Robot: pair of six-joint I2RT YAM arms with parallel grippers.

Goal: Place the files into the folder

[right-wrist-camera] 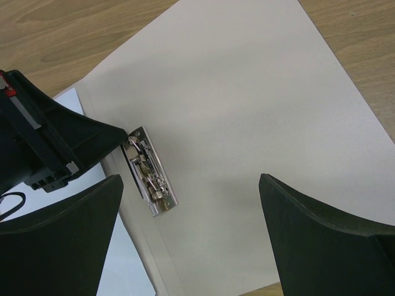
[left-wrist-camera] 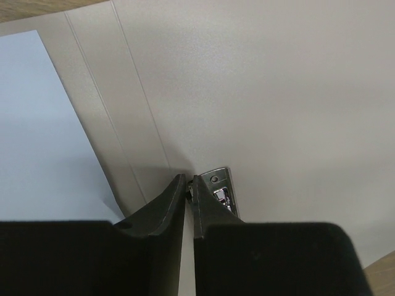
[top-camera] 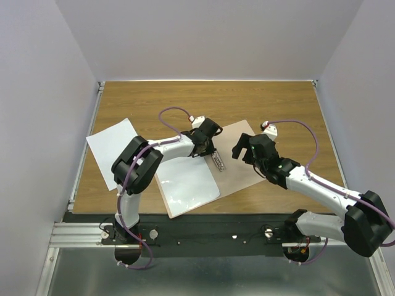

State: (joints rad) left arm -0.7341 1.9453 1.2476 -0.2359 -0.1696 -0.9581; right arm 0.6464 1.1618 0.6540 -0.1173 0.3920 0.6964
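The folder [top-camera: 239,176] lies open on the table, its pale inner face up [left-wrist-camera: 278,92] [right-wrist-camera: 247,92]. One white file [top-camera: 188,185] rests on its left leaf [left-wrist-camera: 43,135]. A second file [top-camera: 111,148] lies on the wood to the left of the folder. My left gripper [top-camera: 207,148] [left-wrist-camera: 190,180] is down at the far end of the metal clip [top-camera: 218,161] [left-wrist-camera: 222,186] [right-wrist-camera: 150,179], jaws drawn nearly together on a small dark part of it. My right gripper [top-camera: 247,149] [right-wrist-camera: 190,179] hovers wide open over the right leaf, holding nothing.
The wooden table [top-camera: 278,105] has pale walls on three sides. A metal rail [top-camera: 203,233] with the arm bases runs along the near edge. The loose file hangs slightly over the table's left edge.
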